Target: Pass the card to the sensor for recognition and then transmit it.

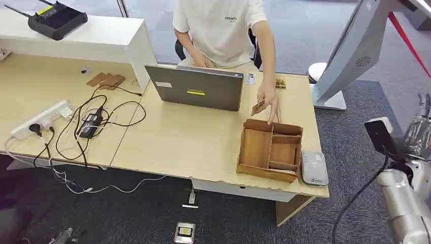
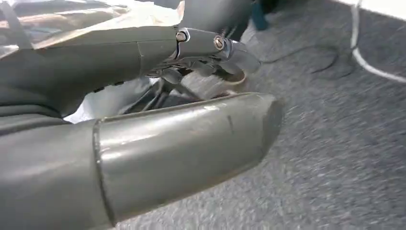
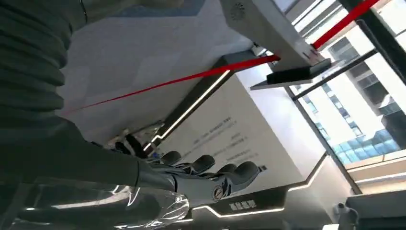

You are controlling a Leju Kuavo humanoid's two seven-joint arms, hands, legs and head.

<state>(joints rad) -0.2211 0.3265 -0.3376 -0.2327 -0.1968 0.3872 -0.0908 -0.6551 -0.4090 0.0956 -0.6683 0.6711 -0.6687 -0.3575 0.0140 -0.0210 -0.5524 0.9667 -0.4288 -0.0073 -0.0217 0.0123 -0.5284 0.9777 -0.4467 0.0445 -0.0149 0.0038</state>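
One card (image 1: 258, 107), one wooden tray (image 1: 270, 150), one laptop (image 1: 198, 87).

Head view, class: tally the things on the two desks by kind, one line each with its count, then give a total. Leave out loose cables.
Laptop: 1
Wooden tray: 1
Grey sensor: 1
Card in the person's hand: 1
Power strip: 1
Black router: 1
Black adapter: 1
Total: 7, other small items left out
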